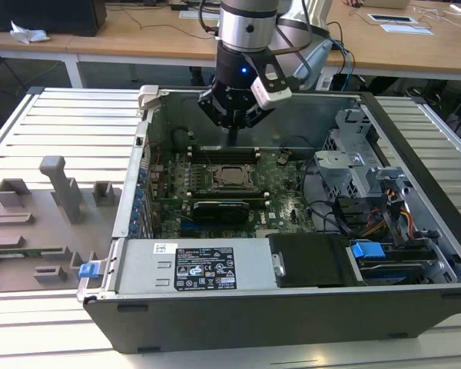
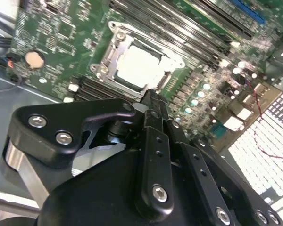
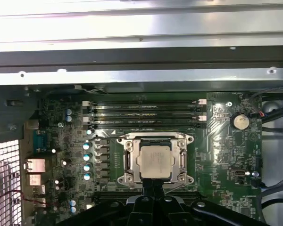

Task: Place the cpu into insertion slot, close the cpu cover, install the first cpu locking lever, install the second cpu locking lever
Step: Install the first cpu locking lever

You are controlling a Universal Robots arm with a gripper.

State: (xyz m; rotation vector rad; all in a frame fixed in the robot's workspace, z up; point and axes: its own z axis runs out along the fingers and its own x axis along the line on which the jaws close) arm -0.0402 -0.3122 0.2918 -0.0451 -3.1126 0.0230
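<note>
The cpu [image 3: 153, 161] lies flat in the insertion slot [image 3: 133, 162], its silver-tan top showing through the window of the cpu cover [image 3: 126, 175]. The cover lies down flat around the chip. In the exterior view my gripper [image 1: 232, 137] hangs above the green motherboard [image 1: 280, 188], just behind the cpu [image 1: 232, 175] and over the memory slots. In both wrist views my gripper [image 3: 153, 188] [image 2: 150, 96] has its two black fingers pressed together with nothing between them, and its tips are close to one edge of the cover [image 2: 109, 55] beside the cpu [image 2: 139, 68].
The motherboard lies inside an open computer case [image 1: 131, 192] on a slatted table. Long black memory slots [image 3: 146, 113] run beside the socket. A drive cage and cables [image 1: 369, 192] fill the exterior view's right. Grey fixtures [image 1: 61, 188] stand at its left.
</note>
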